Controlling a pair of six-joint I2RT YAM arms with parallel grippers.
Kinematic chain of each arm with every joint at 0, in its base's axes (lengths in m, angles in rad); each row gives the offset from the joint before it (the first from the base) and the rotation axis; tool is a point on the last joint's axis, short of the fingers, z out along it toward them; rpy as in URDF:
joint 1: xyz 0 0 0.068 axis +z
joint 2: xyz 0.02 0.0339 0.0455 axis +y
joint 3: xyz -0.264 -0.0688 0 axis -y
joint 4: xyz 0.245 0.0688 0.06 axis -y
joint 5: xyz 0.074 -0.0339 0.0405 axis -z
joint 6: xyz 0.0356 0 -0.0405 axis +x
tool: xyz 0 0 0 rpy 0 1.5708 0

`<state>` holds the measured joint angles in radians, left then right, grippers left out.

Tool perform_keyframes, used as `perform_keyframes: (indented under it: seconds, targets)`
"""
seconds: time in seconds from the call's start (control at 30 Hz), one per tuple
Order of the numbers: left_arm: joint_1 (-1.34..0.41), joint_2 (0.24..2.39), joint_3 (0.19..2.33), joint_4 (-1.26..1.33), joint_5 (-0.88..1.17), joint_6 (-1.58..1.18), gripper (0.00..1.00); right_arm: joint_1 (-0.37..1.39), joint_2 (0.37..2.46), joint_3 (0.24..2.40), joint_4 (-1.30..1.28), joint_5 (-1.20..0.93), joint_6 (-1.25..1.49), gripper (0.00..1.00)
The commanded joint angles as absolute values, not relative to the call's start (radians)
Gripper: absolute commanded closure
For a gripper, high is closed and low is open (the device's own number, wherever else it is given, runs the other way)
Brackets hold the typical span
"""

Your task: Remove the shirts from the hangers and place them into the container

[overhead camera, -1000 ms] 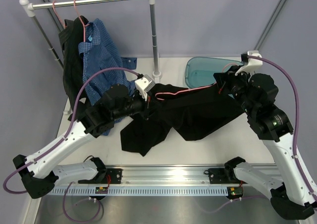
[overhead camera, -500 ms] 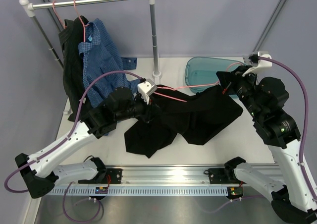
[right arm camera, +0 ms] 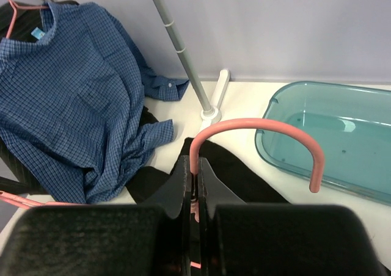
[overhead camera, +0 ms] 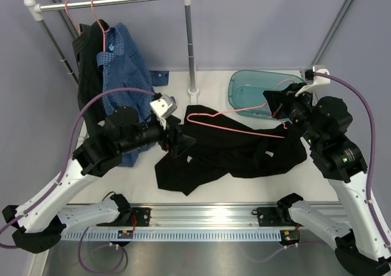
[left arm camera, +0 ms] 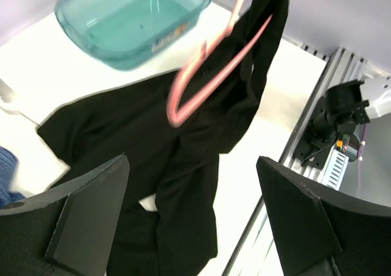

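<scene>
Left pincer (left arm camera: 192, 163): fingers stand wide apart with nothing between them. It hovers over the left part of the black shirt (overhead camera: 244, 151), not touching it.

Right pincer (right arm camera: 194, 166): fingers are together, clamped on the pink hanger (right arm camera: 256, 124) at the stem just below the hook. The hook curves over above the fingertips, toward the near rim of the container (overhead camera: 244, 93).

Hanger position: held up and tilted. Its wire triangle stretches leftward from the right pincer across the top of the black shirt.

Black shirt: lies spread on the white bench (overhead camera: 211, 93) between the two arms, in front of the container and outside it. Its right end rises with the hanger toward the right pincer. Whether the wire is threaded inside the cloth, I cannot tell.

Container: at the rear right of the bench, just behind the right pincer.

Rail (overhead camera: 122, 1), rear left: carries the blue checked shirt (overhead camera: 125, 68) and a second dark shirt (overhead camera: 88, 74) just beside it, each on a pink hanger.
</scene>
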<state>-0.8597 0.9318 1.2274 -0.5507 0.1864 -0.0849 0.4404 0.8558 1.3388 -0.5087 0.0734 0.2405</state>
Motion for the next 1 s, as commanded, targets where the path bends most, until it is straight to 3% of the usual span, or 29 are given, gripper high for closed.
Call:
perform_keyframes:
  seconds: [0.0, 0.37, 0.73, 0.93, 0.97]
  targets:
    - [-0.856, 0.917, 1.32, -0.597, 0.187, -0.023, 0.09, 0.44, 0.853, 1.315, -0.437, 0.02, 0.216, 1.0]
    - [-0.856, 1.107, 1.543, -0.638, 0.317, -0.017, 0.1, 0.44, 0.871, 1.29, -0.396, -0.1, 0.207, 1.0]
    - [-0.856, 1.288, 1.614, -0.644, 0.446, -0.044, 0.25, 0.44, 0.88, 1.279, -0.387, -0.135, 0.19, 1.0]
    - [-0.857, 1.309, 1.586, -0.626, 0.472, -0.058, 0.5, 0.44, 0.888, 1.285, -0.382, -0.15, 0.193, 1.0]
    - [-0.857, 1.307, 1.58, -0.615, 0.469, -0.058, 0.61, 0.442, 0.89, 1.285, -0.383, -0.149, 0.193, 1.0]
